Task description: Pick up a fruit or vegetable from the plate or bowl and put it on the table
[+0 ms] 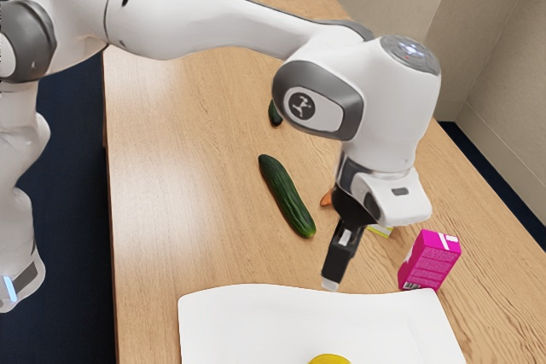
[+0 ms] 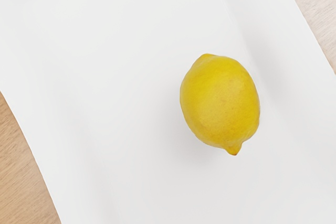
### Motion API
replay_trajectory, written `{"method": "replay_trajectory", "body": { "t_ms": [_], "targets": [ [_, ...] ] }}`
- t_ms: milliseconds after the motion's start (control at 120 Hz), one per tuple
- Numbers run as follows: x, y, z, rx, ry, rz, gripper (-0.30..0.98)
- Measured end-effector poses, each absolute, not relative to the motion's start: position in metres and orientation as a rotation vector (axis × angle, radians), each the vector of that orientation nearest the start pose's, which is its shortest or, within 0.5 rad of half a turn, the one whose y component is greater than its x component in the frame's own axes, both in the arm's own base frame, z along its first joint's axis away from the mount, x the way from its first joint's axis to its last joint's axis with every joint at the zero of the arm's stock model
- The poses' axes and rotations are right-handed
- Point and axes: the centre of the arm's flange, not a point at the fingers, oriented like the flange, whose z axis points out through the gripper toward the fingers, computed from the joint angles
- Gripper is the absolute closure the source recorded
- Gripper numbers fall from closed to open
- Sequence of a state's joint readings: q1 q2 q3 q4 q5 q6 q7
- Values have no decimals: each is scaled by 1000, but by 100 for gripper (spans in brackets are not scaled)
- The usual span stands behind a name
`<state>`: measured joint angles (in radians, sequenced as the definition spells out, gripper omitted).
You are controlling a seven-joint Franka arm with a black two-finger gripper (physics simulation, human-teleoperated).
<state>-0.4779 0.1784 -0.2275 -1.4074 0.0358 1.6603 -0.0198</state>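
Lemon [image 2: 220, 100]: my target, lying on the plate, not lifted yet, so I'd call this the approach with the whole job left to do
My gripper [image 1: 330, 284]: up by the plate's edge in the exterior view, well apart from the lemon; honestly can't tell if my jaws are open or closed
Lemon's round skin: biggest worry imo, if I pinch too high or off-centre it could squirt out and roll, so I'd go low around the fat middle, not nub to nub
White plate [image 1: 256, 321]: looks shallow and smooth, so a nudge on the way down might slide the fruit, and going too deep would ram my tips into it
Pink carton [image 1: 429, 260]: upright right beside the plate's edge, a sloppy sideways exit might knock it over
Cucumber [image 1: 287, 197]: already on the table [image 1: 171, 210], not my pick, but setting down too close could bump it
Release: let go too high and the lemon probably bounces or rolls away, so low and gentle
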Motion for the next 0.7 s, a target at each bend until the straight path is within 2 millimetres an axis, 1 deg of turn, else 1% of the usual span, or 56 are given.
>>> {"method": "replay_trajectory", "body": {
  "t_ms": [67, 142, 175, 267, 367, 417, 592, 700],
  "targets": [
    [486, -397, 602, -2991, 1076, -119, 0],
    [489, -401, 598, -2994, 1081, -121, 0],
    [490, -403, 593, -2993, 1085, -113, 0],
    [494, -416, 571, -2987, 1106, -79, 0],
    [496, -433, 541, -2978, 1134, -34, 0],
    [497, -440, 530, -2976, 1145, -24, 0],
    [503, -450, 504, -2980, 1156, -3, 0],
    [507, -452, 498, -2996, 1138, -17, 0]
  ]
}}
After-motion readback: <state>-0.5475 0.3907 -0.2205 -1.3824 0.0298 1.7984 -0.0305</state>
